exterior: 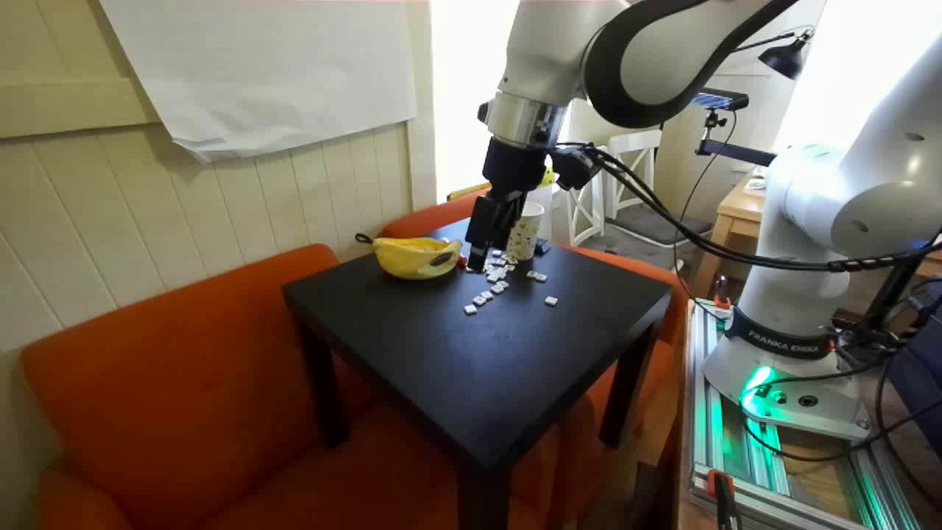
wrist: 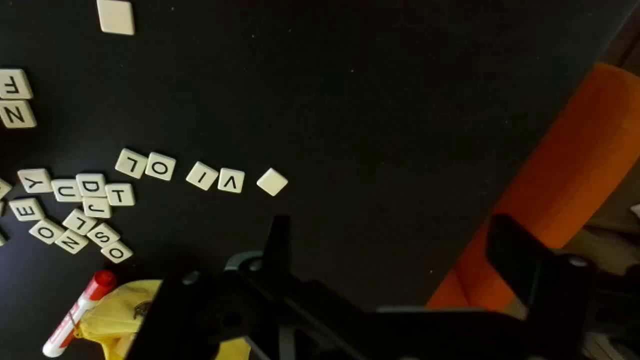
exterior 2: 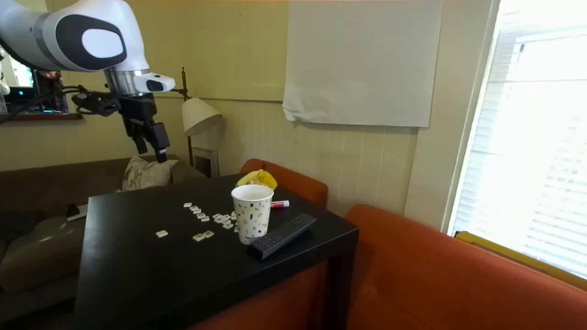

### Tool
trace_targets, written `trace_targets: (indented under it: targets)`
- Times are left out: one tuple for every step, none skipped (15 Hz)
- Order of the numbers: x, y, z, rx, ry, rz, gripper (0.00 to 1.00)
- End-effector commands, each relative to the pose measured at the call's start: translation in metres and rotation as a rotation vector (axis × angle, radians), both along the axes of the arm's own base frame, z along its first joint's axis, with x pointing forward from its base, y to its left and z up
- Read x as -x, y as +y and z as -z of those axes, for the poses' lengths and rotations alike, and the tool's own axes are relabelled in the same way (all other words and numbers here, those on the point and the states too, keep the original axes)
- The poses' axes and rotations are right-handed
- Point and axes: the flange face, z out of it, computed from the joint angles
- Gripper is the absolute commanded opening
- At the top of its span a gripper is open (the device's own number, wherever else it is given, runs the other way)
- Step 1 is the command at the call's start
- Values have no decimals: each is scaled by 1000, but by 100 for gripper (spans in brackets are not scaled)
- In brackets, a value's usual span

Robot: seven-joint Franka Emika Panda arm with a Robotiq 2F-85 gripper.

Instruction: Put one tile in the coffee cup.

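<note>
The coffee cup, a white paper cup with coloured specks, stands upright near a table corner in both exterior views [exterior: 525,234] [exterior 2: 253,217]. It is out of the wrist view. Several small cream letter tiles lie scattered on the black table [exterior: 486,353] beside it. In the wrist view, a blank tile [wrist: 272,181] ends a loose row, another blank tile [wrist: 116,17] lies alone, and an N tile [wrist: 16,114] touches an F tile [wrist: 14,84]. My gripper [wrist: 391,220] is open and empty, above the table; it also shows in an exterior view [exterior 2: 152,153].
A yellow banana-shaped pouch [exterior: 418,258] lies on the table, with a red-and-white marker [wrist: 80,312] against it. A black remote [exterior 2: 282,236] lies right beside the cup. Orange sofa seats [exterior: 184,383] border the table, and a panelled wall [exterior: 294,199] stands behind.
</note>
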Motion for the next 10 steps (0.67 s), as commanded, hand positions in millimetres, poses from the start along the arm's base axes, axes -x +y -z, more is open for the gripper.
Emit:
trace_targets:
  targets:
    - [0,0,-1,0,1,0,100]
    - [0,0,-1,0,1,0,100]
    - [0,0,-1,0,1,0,100]
    - [0,0,-1,0,1,0,100]
    - [0,0,-1,0,1,0,100]
    - [0,0,-1,0,1,0,100]
    - [0,0,-1,0,1,0,100]
    - [-2,-6,0,31,-8,20,100]
    - [-2,-13,1,38,23,27,100]
    - [-4,-20,2,58,29,38,100]
